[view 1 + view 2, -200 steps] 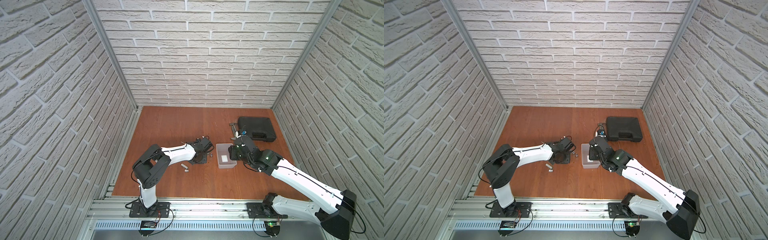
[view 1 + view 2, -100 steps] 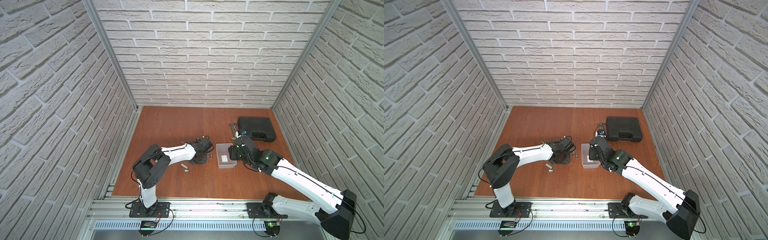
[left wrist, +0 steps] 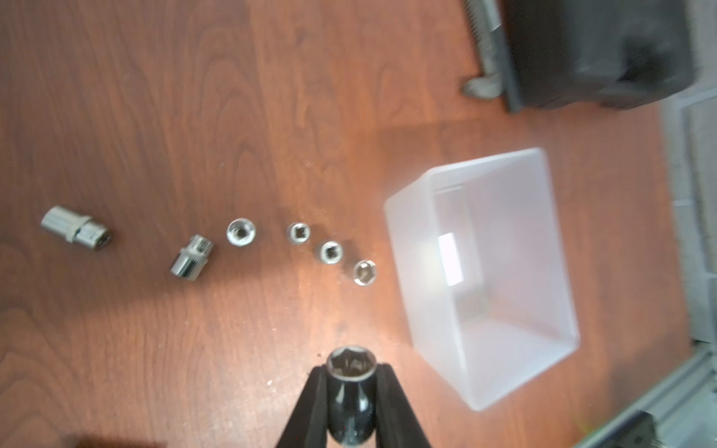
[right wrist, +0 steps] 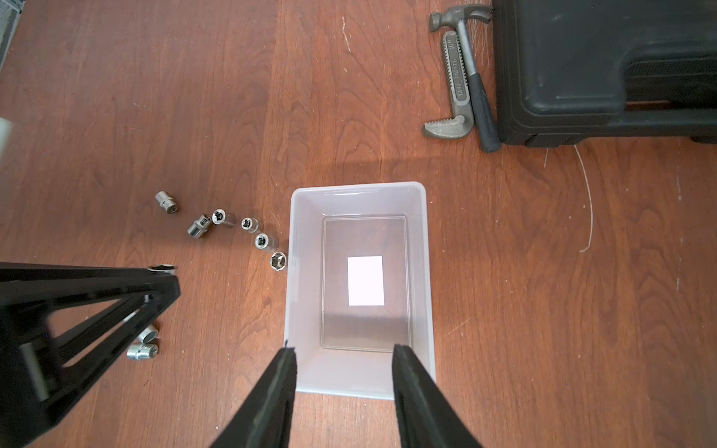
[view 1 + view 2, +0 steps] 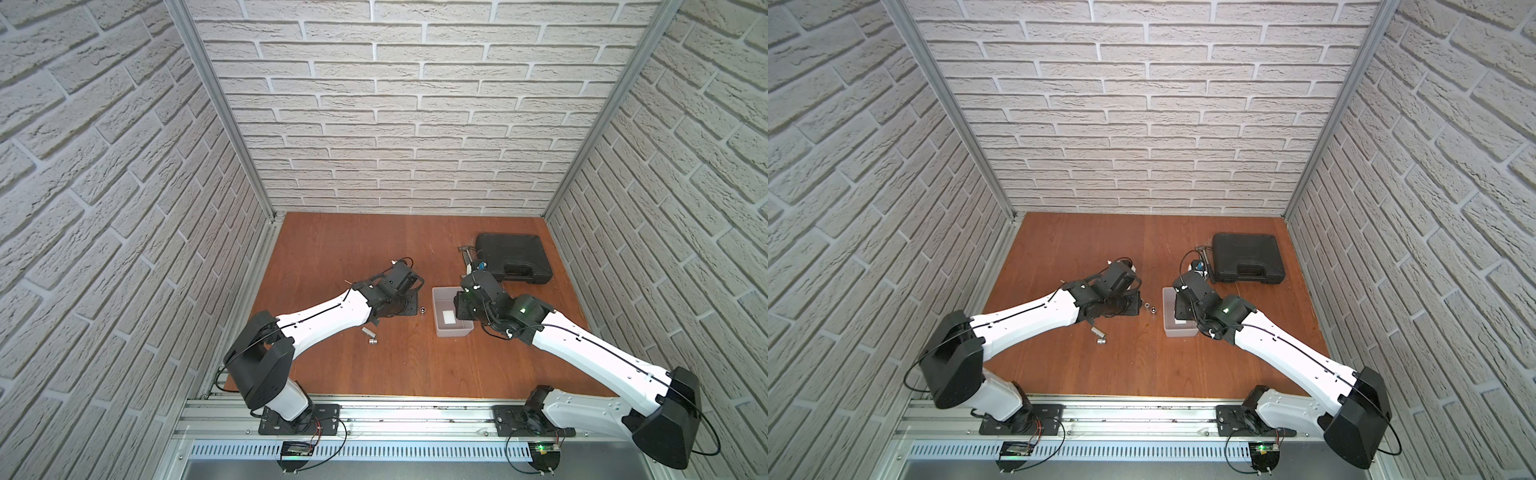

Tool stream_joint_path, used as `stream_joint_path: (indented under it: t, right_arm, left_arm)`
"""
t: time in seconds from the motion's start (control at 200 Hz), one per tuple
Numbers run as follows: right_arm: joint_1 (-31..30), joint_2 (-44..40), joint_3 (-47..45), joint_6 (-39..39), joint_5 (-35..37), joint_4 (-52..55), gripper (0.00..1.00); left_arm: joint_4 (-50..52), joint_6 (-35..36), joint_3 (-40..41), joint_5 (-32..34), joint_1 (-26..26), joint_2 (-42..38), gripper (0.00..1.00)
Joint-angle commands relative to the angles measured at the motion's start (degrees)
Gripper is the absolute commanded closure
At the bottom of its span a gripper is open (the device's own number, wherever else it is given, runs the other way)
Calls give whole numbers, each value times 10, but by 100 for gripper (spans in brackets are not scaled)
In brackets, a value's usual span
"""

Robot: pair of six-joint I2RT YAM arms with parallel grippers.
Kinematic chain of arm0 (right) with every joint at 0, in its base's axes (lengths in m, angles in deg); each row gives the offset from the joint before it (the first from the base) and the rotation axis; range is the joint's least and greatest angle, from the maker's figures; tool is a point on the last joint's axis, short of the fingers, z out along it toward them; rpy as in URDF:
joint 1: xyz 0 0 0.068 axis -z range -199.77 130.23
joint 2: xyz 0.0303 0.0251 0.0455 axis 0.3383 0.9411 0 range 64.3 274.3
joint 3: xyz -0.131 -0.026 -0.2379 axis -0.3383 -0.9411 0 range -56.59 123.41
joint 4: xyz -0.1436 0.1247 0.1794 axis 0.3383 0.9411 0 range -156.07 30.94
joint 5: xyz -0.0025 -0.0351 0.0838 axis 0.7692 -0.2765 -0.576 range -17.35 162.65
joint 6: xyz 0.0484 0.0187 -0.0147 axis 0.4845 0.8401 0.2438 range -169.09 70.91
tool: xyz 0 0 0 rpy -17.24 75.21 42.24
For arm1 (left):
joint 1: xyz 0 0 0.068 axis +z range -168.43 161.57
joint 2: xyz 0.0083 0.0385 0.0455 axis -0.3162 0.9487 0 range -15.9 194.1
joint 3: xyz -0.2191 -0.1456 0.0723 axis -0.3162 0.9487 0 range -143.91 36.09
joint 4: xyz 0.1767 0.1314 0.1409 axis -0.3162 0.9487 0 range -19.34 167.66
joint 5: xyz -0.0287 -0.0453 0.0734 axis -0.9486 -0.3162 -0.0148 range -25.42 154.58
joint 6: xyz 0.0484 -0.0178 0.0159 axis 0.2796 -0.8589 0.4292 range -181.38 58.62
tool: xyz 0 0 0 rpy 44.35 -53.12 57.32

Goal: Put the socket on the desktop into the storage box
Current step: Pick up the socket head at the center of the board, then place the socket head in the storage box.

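Clamping socket point(image 3: 351, 403) in left claw point(image 3: 351, 370) | right claw point(image 4: 344, 349) apart above storage box point(image 4: 306, 271) | reddish desktop point(image 4: 194, 97), brick walls point(image 5: 415, 104)

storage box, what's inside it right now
Only a white patch on the floor of the storage box; nothing else lies there. The right gripper hides two of its corners, but the left wrist view shows those.

Both top views look steeply down from afar; wrist cameras sit close behind their jaws. Both wrist views share the storage box point(image 3: 423, 294) ahead.
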Motion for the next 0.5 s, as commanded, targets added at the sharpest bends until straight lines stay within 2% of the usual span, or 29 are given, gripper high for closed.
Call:
stream_joint_path:
  t: [0.0, 0.245, 0.495]
  right_arm:
    - [11, -2, 2, 11, -13, -21, 53]
    - [58, -20, -6, 22, -18, 3, 53]
    - [157, -34, -60, 40, -102, -6, 54]
  left_arm:
    - [-21, 13, -2, -24, 7, -17, 100]
    - [-135, 4, 19, -122, 11, -28, 100]
    - [-106, 30, -21, -92, -11, 22, 100]
